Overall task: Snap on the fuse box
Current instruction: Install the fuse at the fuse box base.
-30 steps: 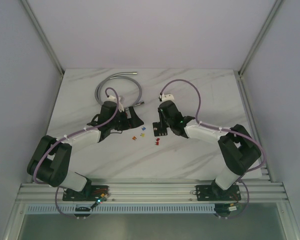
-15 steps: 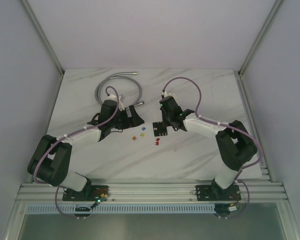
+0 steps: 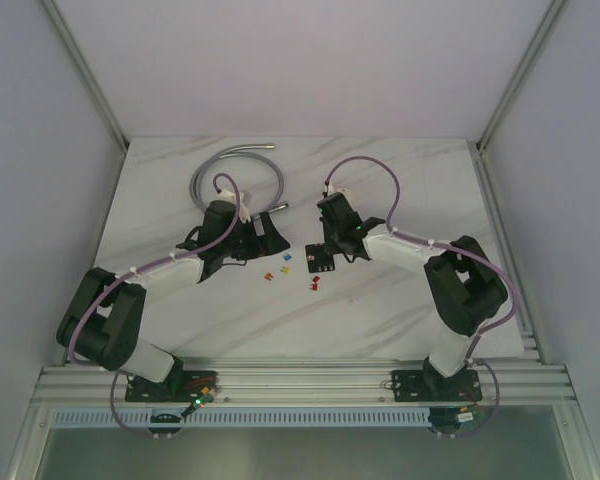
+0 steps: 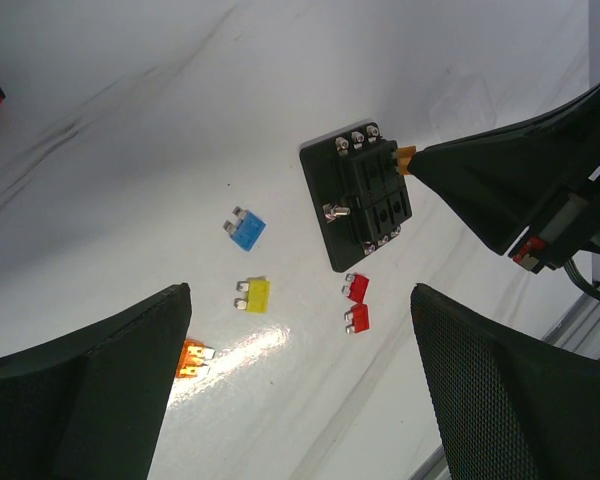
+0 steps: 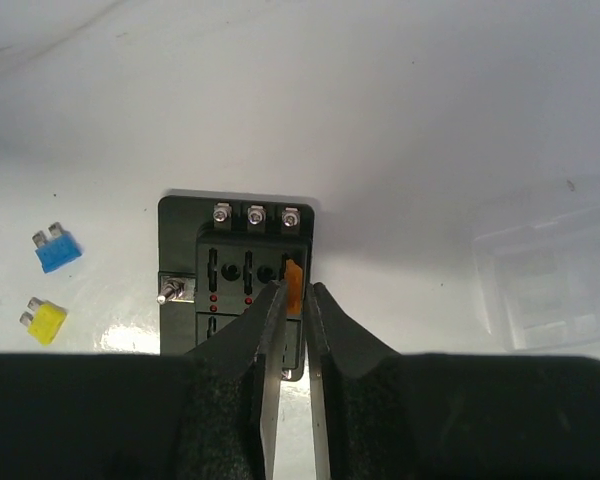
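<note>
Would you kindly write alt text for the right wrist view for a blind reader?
The right gripper pinches an orange fuse at a slot of the black fuse box. A clear cover lies to its right, a blue fuse and a yellow fuse left.

No text, label or number that I can read in any view. The fuse box (image 5: 185,240) shows only blurred marks on its face, nothing legible. The blue fuse (image 5: 57,250) and yellow fuse (image 5: 42,320) are too small and soft for a rating to be made out. Same for the orange fuse (image 5: 293,278) pinched in my right gripper (image 5: 292,295): no readable print.
</note>
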### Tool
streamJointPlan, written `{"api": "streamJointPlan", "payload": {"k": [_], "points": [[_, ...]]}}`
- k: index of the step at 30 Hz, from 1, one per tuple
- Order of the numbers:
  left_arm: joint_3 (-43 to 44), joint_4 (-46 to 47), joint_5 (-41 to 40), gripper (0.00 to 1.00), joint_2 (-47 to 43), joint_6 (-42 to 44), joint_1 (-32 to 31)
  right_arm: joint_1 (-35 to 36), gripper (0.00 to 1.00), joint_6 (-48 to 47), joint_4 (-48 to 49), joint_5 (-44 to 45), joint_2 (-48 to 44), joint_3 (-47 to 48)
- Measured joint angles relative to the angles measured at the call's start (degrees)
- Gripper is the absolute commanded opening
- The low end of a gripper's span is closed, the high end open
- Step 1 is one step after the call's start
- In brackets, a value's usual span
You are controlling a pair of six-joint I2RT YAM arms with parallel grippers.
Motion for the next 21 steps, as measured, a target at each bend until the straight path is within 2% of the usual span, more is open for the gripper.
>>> {"api": "streamJointPlan", "payload": {"k": [12,21], "points": [[0.0,0.02,0.15,1.0,0.0,0.0,-0.2,0.0,0.11,0.15,-0.09,-0.57,0.52,0.68],[0.0,0.02,0.15,1.0,0.0,-0.02,-0.39,0.22,0.09,-0.46,-2.21,-0.74,2.27,3.89]]}}
